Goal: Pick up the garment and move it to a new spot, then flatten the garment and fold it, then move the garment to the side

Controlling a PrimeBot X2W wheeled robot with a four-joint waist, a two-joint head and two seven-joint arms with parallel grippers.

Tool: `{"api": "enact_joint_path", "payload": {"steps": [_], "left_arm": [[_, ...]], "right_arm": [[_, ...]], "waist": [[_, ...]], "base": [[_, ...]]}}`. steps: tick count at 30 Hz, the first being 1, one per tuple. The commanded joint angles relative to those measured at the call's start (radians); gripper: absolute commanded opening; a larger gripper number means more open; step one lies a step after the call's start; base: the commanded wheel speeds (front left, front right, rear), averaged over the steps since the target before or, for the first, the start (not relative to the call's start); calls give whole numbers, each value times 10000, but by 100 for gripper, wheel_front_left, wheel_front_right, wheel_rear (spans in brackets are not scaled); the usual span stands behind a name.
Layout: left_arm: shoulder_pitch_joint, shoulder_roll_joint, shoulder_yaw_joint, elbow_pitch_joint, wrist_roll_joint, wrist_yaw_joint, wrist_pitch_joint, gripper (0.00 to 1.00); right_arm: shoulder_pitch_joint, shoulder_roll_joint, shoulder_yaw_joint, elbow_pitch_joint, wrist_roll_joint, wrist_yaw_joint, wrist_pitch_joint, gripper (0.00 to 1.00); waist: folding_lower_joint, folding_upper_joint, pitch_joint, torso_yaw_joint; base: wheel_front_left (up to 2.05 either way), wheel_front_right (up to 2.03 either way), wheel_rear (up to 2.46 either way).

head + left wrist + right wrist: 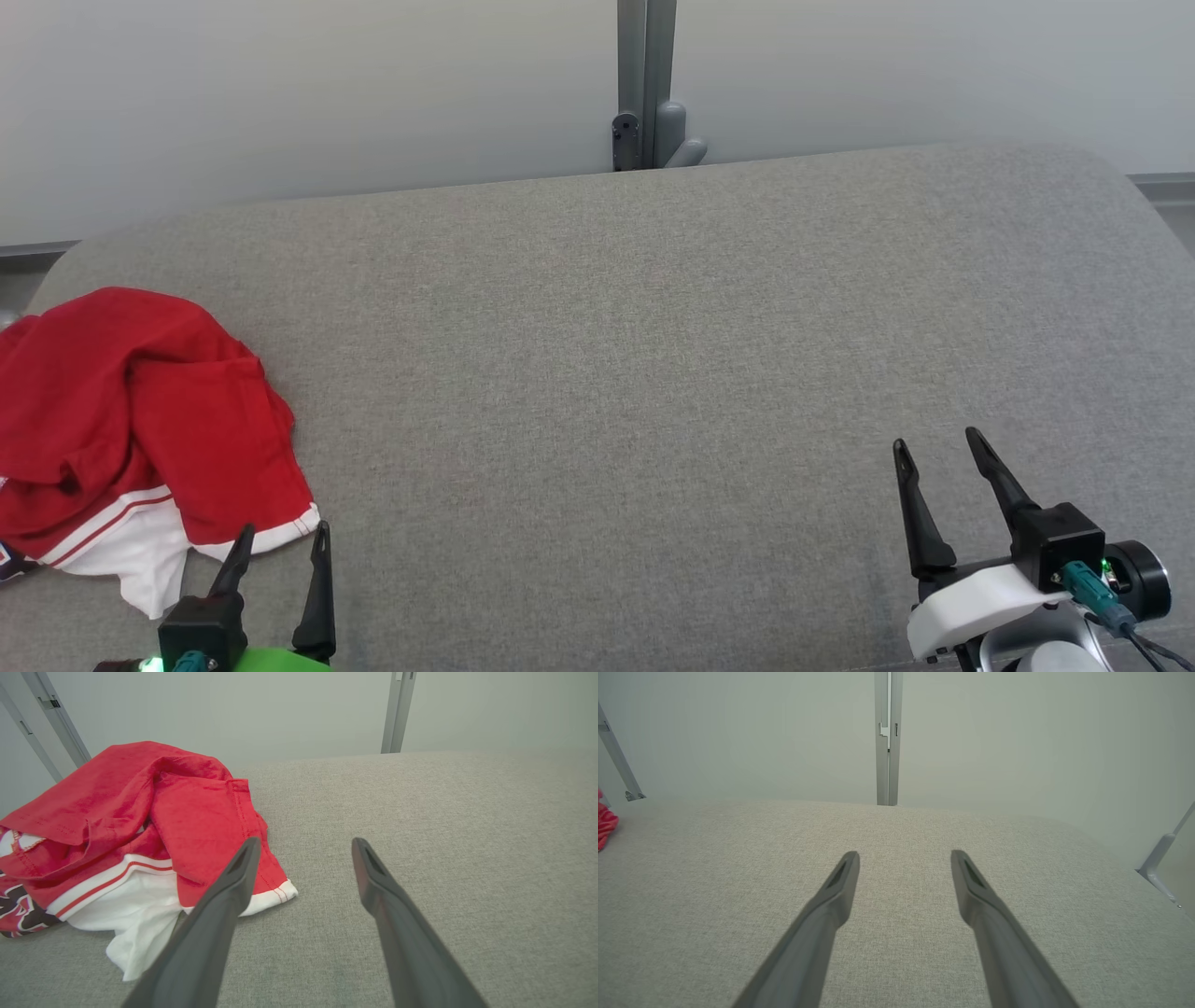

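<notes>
A crumpled red garment with white trim lies bunched at the left edge of the grey padded table. In the left wrist view the garment fills the left side, a white hem sticking out toward the camera. My left gripper hovers open at the garment's near right corner, its left fingertip over the white hem. The left gripper holds nothing. My right gripper is open over bare fabric at the lower right, far from the garment. In the right wrist view a sliver of the garment shows at the left edge, and the right gripper is empty.
A grey metal post with a bracket stands behind the table's far edge against a pale wall. The table's far corners are rounded. Slanted metal struts show behind the garment.
</notes>
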Motion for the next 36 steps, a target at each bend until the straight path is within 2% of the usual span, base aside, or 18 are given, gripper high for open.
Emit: {"api": "enact_joint_path", "payload": {"steps": [1,27,32,36], "left_arm": [[84,7,66,68,20,-21,-34,100],[-8,-66,190,163,57,-35,-29,100],[-121,-96,117,156,72,-35,-29,100],[-183,-114,83,182,72,-24,-29,100]], "right_arm": [[109,9,-68,20,19,1,-41,100],[147,98,-307,79,115,1,-41,100],[256,103,-367,-7,12,1,-41,100],[272,105,-282,-34,22,1,-39,100]], "waist": [[0,87,4,1],[0,87,-7,-6],[0,87,-11,230],[0,87,-40,678]], "base": [[0,0,0],[0,0,0],[0,0,0],[0,0,0]]}}
